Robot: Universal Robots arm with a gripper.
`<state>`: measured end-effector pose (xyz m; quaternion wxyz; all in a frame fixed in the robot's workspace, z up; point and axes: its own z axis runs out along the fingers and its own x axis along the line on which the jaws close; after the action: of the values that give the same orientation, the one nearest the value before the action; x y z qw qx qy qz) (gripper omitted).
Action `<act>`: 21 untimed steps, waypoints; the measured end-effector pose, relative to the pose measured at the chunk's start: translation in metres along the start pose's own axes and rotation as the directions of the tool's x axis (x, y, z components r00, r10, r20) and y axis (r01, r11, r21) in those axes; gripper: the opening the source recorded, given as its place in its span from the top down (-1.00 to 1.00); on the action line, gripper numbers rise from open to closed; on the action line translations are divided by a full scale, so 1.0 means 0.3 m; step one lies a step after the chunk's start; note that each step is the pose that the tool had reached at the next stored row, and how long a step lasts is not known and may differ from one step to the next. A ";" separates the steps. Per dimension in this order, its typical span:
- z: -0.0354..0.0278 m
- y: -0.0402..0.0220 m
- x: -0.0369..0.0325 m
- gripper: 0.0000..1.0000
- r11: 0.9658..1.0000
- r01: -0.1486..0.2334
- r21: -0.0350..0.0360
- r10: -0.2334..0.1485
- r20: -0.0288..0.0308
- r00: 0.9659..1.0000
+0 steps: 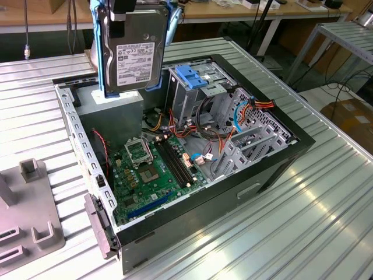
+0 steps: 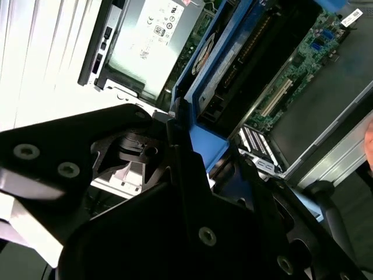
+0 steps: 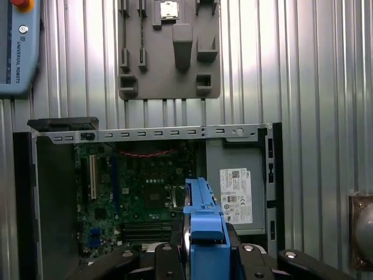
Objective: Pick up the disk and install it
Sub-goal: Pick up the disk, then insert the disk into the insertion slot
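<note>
So, at the exterior view's left: grey fixture plate (image 1: 29, 224) lying on the ribbed desk (image 1: 291, 221). Next right, the disk (image 1: 131, 52) hangs upright above the grey power supply (image 1: 113, 108), over the far-left corner of the open computer case (image 1: 280, 166). The hand (image 3: 205, 248) pinches its blue bracket from both sides. Further right: drive cage (image 1: 192, 87), loose cables (image 1: 215, 137) beside it.

Risk, my guess: a tilted disk could catch the cage edge or snag wires.

White label (image 1: 135, 61) on the disk; print left unread.

The gripper (image 1: 122, 9) hangs far back toward the exterior view's left, pointing straight down, its black fingers (image 3: 239, 258) clamped from either side on the blue-framed disk (image 1: 131, 52), which it holds upright.
</note>
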<state>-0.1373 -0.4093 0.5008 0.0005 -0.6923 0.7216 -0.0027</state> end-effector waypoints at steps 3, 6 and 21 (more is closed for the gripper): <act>0.003 -0.024 0.014 0.26 1.000 0.000 0.000 0.000 0.000 1.000; 0.004 -0.030 0.014 0.26 1.000 0.000 0.000 0.000 0.000 1.000; 0.004 -0.031 0.019 0.26 1.000 0.000 0.000 0.000 0.000 1.000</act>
<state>-0.1282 -0.4155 0.4997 0.0005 -0.6923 0.7216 -0.0027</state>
